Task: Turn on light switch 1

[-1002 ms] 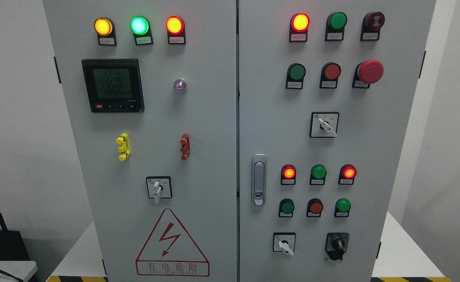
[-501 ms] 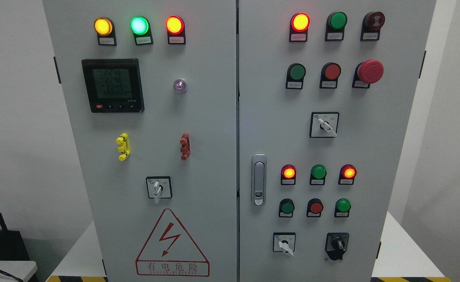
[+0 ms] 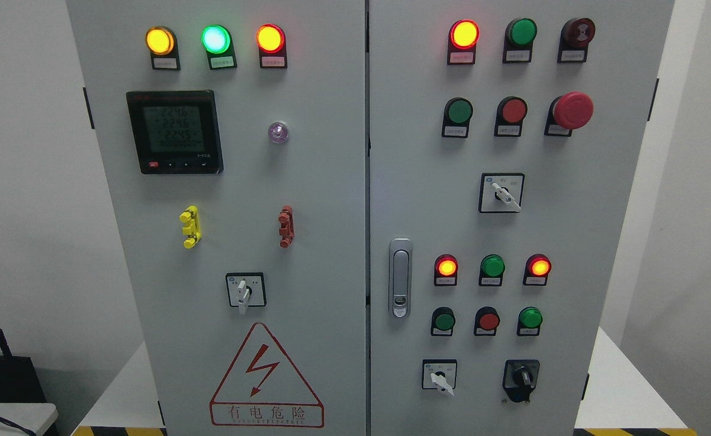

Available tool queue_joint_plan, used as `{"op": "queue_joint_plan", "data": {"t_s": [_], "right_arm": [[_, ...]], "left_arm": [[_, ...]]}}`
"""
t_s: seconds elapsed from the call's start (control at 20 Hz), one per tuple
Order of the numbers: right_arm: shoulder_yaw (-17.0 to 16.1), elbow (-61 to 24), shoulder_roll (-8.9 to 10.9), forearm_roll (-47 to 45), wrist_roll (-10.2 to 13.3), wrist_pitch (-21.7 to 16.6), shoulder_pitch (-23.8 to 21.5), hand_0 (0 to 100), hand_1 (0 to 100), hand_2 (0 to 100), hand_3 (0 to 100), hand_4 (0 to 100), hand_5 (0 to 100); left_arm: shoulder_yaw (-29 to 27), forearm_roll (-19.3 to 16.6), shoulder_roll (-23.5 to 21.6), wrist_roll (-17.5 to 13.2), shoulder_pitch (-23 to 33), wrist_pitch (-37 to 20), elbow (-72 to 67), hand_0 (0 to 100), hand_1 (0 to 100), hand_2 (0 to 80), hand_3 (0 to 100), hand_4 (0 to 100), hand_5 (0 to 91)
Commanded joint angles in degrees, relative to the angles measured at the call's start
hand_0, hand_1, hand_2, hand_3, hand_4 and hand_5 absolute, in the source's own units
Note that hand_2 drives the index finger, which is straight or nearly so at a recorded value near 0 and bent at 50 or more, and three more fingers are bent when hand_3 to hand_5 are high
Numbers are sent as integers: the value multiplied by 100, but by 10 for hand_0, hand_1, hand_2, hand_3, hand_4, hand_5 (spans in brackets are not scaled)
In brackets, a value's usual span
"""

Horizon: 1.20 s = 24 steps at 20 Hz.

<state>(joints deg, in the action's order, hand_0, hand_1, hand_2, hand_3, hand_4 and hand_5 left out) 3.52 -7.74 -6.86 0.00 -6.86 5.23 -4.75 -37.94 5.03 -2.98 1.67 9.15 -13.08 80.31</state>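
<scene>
The control cabinet (image 3: pixel 307 242) stands upright on a white platform (image 3: pixel 628 393) and faces the head camera squarely, so every control on its 2 doors is readable at once.

Left door, left to right: 3 lit indicator lamps (image 3: pixel 215 39) (amber, green, red) sit along the top, at eye level for status checks. Below them are the digital meter (image 3: pixel 174 132) and a small violet lamp (image 3: pixel 278 132). A yellow clip (image 3: pixel 190 227) and a red clip (image 3: pixel 286 226) are mounted at mid-height. A rotary selector (image 3: pixel 244 290) sits above the high-voltage warning triangle (image 3: pixel 266 378), with its lever pointing down.

The door latch (image 3: pixel 400 277) marks the inner edge of the right door. To its right, lamps and pushbuttons run in rows of 3. The red emergency-stop mushroom (image 3: pixel 572 110) projects furthest, so that it can be struck quickly. A second rotary selector (image 3: pixel 501 193) sits mid-panel. 2 more sit at the bottom: a white-plate selector (image 3: pixel 439 375) and a black one (image 3: pixel 521 379).

The labels are too small to read, so which control is light switch 1 cannot be determined. Judged from the grouping, 1 of the right-door selectors or green buttons is the likely candidate.

Neither hand is in view, so finger state cannot be told. The task appears not yet started.
</scene>
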Motion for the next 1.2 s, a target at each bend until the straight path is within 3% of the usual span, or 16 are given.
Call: {"op": "queue_joint_plan", "data": {"t_s": [0.0, 0.2, 0.35, 0.6, 0.7, 0.9, 1.15], "right_arm": [[0, 0, 0, -97, 1, -5, 0, 120, 389, 0, 0, 0, 0], [0, 0, 0, -105, 1, -5, 0, 120, 389, 0, 0, 0, 0], [0, 0, 0, -97, 1, -5, 0, 120, 389, 0, 0, 0, 0], [0, 0, 0, -105, 1, -5, 0, 120, 389, 0, 0, 0, 0], [0, 0, 0, -97, 1, -5, 0, 120, 389, 0, 0, 0, 0], [0, 0, 0, -97, 1, -5, 0, 120, 389, 0, 0, 0, 0], [0, 0, 0, -97, 1, -5, 0, 120, 389, 0, 0, 0, 0]], "left_arm": [[549, 59, -150, 9, -431, -54, 1671, 466, 0, 73, 264, 326, 49], [1059, 59, -115, 18, -765, -72, 2110, 411, 0, 183, 281, 394, 137], [1507, 59, -80, 185, -1116, -81, 2138, 379, 0, 212, 324, 441, 193], [2140, 51, -71, 220, -1249, -81, 2322, 336, 42, 273, 397, 511, 347], [2317, 51, -71, 220, -1301, -81, 2401, 305, 73, 297, 427, 532, 416], [2616, 42, -1, 212, -1538, -72, 2436, 261, 116, 328, 478, 568, 454], [2871, -2, 114, 211, -1697, 25, 2436, 216, 170, 400, 550, 631, 574]]}}
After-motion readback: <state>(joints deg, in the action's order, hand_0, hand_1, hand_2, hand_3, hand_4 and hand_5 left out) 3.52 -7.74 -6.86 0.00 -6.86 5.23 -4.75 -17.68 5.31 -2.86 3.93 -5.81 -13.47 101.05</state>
